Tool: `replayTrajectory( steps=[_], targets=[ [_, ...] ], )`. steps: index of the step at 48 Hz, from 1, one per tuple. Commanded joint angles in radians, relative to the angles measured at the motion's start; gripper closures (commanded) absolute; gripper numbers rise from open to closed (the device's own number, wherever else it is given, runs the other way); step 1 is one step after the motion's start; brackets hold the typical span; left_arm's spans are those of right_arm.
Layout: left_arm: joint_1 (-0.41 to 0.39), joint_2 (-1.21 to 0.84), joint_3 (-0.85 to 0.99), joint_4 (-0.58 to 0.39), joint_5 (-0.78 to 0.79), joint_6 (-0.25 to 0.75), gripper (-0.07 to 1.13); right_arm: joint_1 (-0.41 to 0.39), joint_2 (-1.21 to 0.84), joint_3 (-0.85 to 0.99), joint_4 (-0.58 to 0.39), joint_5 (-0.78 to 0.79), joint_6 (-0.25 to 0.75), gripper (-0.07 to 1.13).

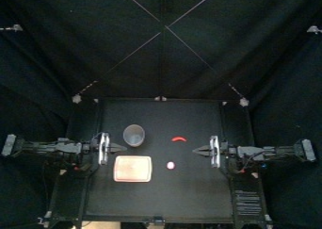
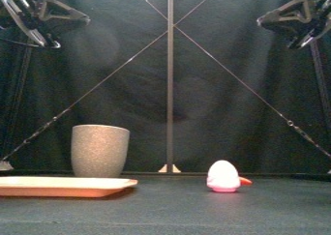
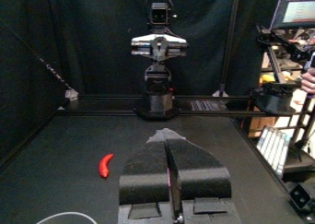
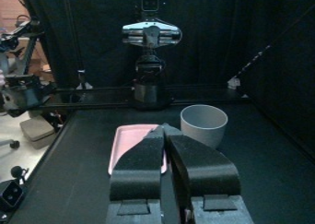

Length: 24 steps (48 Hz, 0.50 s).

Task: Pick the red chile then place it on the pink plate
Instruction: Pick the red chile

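At the table's left side, left arm: stretched level above the table, pointing toward the middle; left gripper jaws pressed together, holding nothing.
Right arm: mirrors it from the right; right gripper jaws together, holding nothing.
Red chile: on the table between the grippers, nearer the right one, apart from both.
Pink plate: beside the left gripper, toward the front; surface bare.
Grey cup: just behind the plate; its inner and outer walls show.
White-and-pink toy: just beside the plate, off it.
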Motion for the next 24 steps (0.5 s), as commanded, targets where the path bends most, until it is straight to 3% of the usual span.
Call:
replayTrajectory(
  steps=[1,14,24],
  targets=[
    [0.003,0.006,-0.009,0.011,-0.014,0.005,1.09,-0.011,0.037,-0.018,0.011,-0.006,0.008,1.07],
    [0.003,0.005,-0.009,0.023,-0.014,0.005,1.09,-0.075,0.247,-0.129,0.029,0.038,0.028,0.95],
    [0.005,0.003,-0.008,0.026,-0.011,0.006,1.09,-0.179,0.449,-0.235,-0.044,0.181,0.026,0.80]
  ],
)
